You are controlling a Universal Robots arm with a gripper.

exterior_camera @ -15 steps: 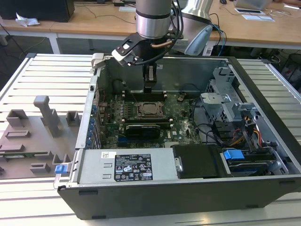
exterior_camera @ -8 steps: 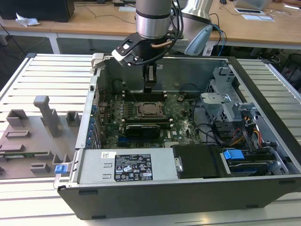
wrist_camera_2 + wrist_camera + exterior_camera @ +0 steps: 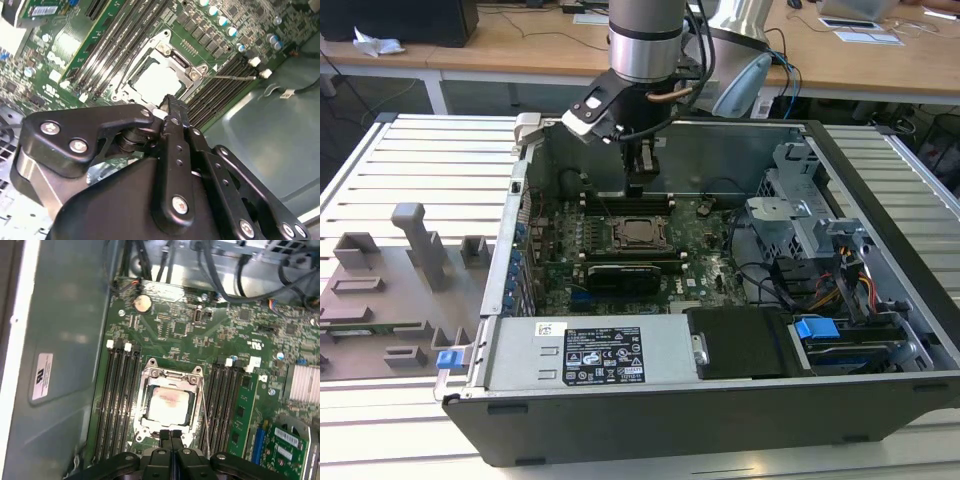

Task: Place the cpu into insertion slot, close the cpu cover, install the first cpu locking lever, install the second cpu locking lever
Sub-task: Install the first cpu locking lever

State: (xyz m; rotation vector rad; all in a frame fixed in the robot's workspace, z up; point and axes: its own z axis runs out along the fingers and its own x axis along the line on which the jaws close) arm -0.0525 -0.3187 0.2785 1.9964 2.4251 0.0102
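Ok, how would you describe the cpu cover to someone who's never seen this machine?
Inside the open computer case, find the green motherboard. At its middle, between two banks of long black memory slots, sits the cpu cover: a silvery square metal frame whose window shows the pale cpu.

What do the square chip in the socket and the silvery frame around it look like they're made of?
The square grey chip looks metal-topped with a dull matte finish: it shows a soft glare, no sharp reflections. The thin silvery frame plate around it looks like stamped sheet metal, probably steel, with bright glints along its edges.
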